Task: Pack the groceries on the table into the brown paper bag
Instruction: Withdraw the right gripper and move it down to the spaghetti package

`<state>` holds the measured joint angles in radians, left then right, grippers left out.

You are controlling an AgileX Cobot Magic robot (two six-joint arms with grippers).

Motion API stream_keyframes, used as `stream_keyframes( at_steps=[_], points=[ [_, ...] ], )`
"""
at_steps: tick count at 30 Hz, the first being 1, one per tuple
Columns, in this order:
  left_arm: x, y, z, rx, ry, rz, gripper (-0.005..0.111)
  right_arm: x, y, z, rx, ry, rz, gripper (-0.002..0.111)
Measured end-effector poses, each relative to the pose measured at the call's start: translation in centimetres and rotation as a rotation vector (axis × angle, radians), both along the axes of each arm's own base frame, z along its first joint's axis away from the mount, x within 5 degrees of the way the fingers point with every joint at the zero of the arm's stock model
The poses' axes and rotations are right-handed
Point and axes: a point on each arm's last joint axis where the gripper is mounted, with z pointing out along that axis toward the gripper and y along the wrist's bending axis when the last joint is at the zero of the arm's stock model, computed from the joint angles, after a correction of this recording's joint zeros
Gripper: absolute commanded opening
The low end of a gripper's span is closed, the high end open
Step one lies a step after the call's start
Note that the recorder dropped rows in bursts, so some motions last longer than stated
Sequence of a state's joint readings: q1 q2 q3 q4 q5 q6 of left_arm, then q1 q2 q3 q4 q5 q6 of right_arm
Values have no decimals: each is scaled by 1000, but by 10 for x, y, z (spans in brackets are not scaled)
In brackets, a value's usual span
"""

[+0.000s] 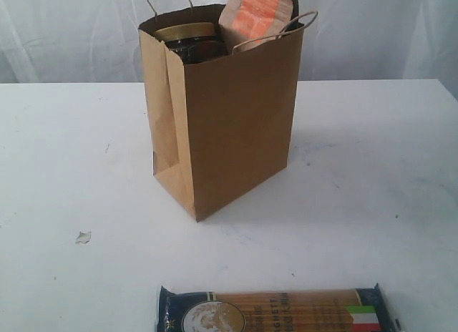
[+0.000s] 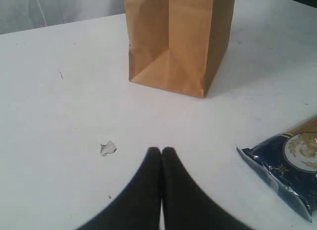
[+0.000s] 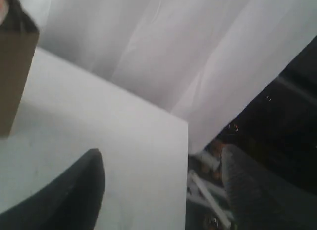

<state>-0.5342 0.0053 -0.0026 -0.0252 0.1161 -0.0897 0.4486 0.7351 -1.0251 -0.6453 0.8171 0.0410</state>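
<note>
Begin at the left: the left gripper [image 2: 161, 150] is held well above the table [image 1: 64, 146] with its jaws pressed together and nothing between them, so treat it as idle. Just ahead of it lies a small white scrap [image 2: 107, 148], which is not a grocery; leave it. At centre, the brown paper bag [image 1: 229, 132] stands upright with its flat base on the tabletop and its mouth open, so that items can go in from above. Inside, the gold-lidded clear jar [image 1: 186, 33] stands at the left of the mouth. The kraft pouch with orange label [image 1: 256, 13] leans beside it at the right, its top protruding above the rim, probably propped by whatever lies beneath. The long spaghetti pack [image 1: 272, 312] lies flat on the table in front of the bag, well apart from it. Judge it the one grocery not yet packed; its length suggests end-first insertion. To the right, the right gripper [image 3: 162, 153] holds its jaws apart and empty, aimed past the table edge towards the white curtain [image 3: 148, 41]. Note what each view adds. Only the exterior view shows the bag's contents, but it shows neither gripper. The left wrist view shows the bag's folded base and one end of the pack. The right wrist view shows only a corner of the bag. The other groceries appear in no view, so you cannot tell whether they are inside.
</note>
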Motion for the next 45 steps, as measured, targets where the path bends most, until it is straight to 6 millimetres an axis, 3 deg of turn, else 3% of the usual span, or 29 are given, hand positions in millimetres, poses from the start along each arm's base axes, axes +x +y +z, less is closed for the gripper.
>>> stream_keyframes(
  at_steps=[4,9,13,16,19,24,29,35,45],
  points=[
    [0,0,0,0,0,0,0,-10,3,-18,-76,221,77,64],
    [0,0,0,0,0,0,0,-23,20,-35,-65,439,302,64],
    [0,0,0,0,0,0,0,-20,38,-41,6,532,435,64],
    [0,0,0,0,0,0,0,-16,49,-50,-29,577,557,73],
    [0,0,0,0,0,0,0,-14,62,-77,-94,651,700,74],
    [0,0,0,0,0,0,0,-1,77,-111,-143,719,752,73],
    [0,0,0,0,0,0,0,10,90,-124,-204,738,811,66],
    [0,0,0,0,0,0,0,25,106,-139,-234,774,839,66],
    [0,0,0,0,0,0,0,38,147,-184,-317,926,922,82]
  ],
)
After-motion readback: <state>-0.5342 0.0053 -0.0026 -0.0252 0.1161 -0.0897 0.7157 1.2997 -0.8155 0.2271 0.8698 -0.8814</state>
